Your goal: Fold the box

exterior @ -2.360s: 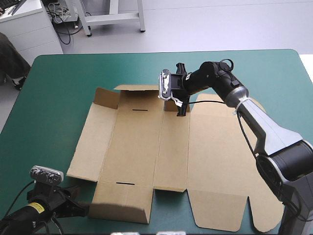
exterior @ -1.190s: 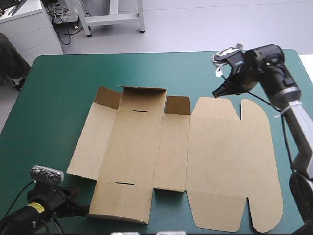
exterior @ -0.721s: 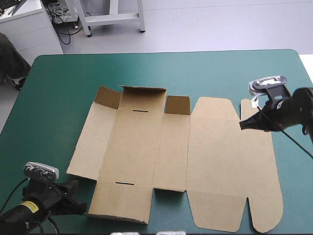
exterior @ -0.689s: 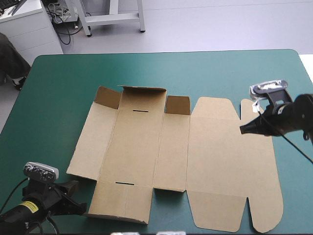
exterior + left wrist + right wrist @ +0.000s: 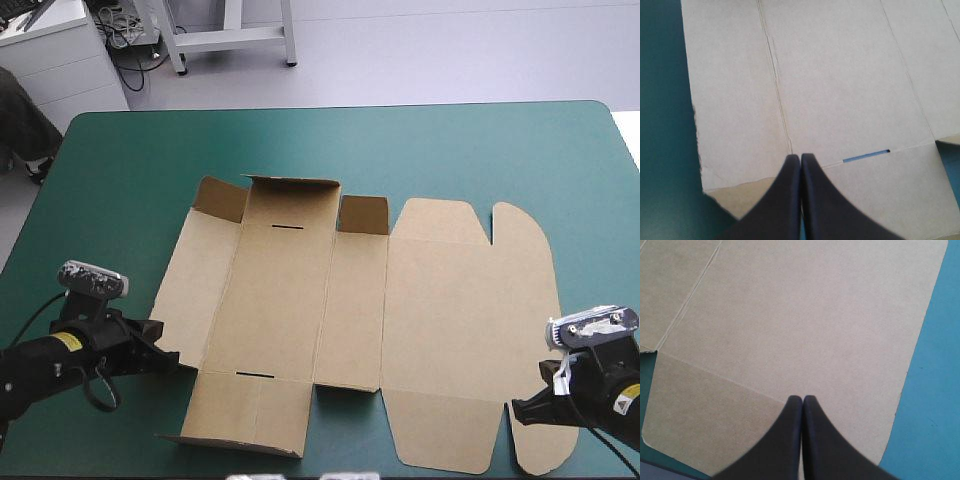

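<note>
The brown box (image 5: 300, 290) lies spread out as a cut sheet in the middle of the table. Its far flaps (image 5: 290, 185) stand up a little, and its wide lid panel (image 5: 465, 310) lies flat at the right. My left gripper (image 5: 172, 358) is shut and empty, its tip at the sheet's near left corner. In the left wrist view the gripper (image 5: 801, 158) points over the box (image 5: 840, 75), just beside a narrow slot (image 5: 866, 155). My right gripper (image 5: 516, 406) is shut and empty at the lid's near right corner, and in its own view the gripper (image 5: 802, 399) lies over the box (image 5: 805, 315).
The teal-green cover (image 5: 130, 170) shows on every side of the sheet, widest along the far side and at the left. The near left flap (image 5: 245, 415) reaches close to the table's front edge.
My right gripper has swung from the box's far side out past the lid's right edge and down to its near right corner. My left gripper has moved a little away from the front edge.
</note>
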Available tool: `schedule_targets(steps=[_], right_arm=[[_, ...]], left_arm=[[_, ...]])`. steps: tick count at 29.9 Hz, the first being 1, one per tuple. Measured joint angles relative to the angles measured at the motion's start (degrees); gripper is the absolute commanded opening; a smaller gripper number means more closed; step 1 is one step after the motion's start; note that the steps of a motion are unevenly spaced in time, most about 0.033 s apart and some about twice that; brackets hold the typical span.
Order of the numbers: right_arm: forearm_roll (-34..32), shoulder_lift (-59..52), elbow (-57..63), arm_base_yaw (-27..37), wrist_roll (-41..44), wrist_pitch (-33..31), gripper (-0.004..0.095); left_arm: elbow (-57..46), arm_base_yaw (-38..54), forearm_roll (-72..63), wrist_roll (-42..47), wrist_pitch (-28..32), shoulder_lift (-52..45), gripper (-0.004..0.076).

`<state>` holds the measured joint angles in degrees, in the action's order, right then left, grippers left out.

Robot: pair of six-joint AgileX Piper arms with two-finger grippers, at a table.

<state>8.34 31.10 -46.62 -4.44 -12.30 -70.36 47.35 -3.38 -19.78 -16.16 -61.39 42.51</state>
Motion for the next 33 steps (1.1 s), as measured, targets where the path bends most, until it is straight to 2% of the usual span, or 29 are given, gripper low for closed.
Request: schedule_targets(steps=[7,12,15,20,23,25,33], right_arm=[[-0.1,-2.6,2.4,0.0,0.0,-1.1,-0.0023],[-1.9,-2.7,4.4,0.0,0.0,-1.1,-0.0023],[-2.6,-2.7,4.7,0.1,0.0,-1.1,-0.0023],[-2.6,-2.7,4.7,0.1,0.0,-1.1,-0.0023],[-2.6,-2.7,4.7,0.1,0.0,-1.1,-0.0023],[-2.7,-2.7,4.7,0.1,0.0,-1.1,-0.0023],[-2.7,-2.7,4.7,0.1,0.0,-0.9,-0.0023]], left_arm=[[10.2,0.0,0.0,-1.6,-1.2,12.4,-0.0033],[18.3,0.0,0.0,-2.1,-5.7,21.5,-0.0017],[22.1,0.0,-0.6,-2.2,-6.9,26.8,0.0078],[26.9,0.0,-3.6,-2.3,-8.7,33.8,0.0396],[28.9,0.0,-3.9,-2.3,-9.2,37.2,0.0533],[29.5,0.0,-3.8,-2.3,-9.2,39.0,0.0559],[29.6,0.4,-0.6,-3.2,-9.4,43.7,0.0559]])
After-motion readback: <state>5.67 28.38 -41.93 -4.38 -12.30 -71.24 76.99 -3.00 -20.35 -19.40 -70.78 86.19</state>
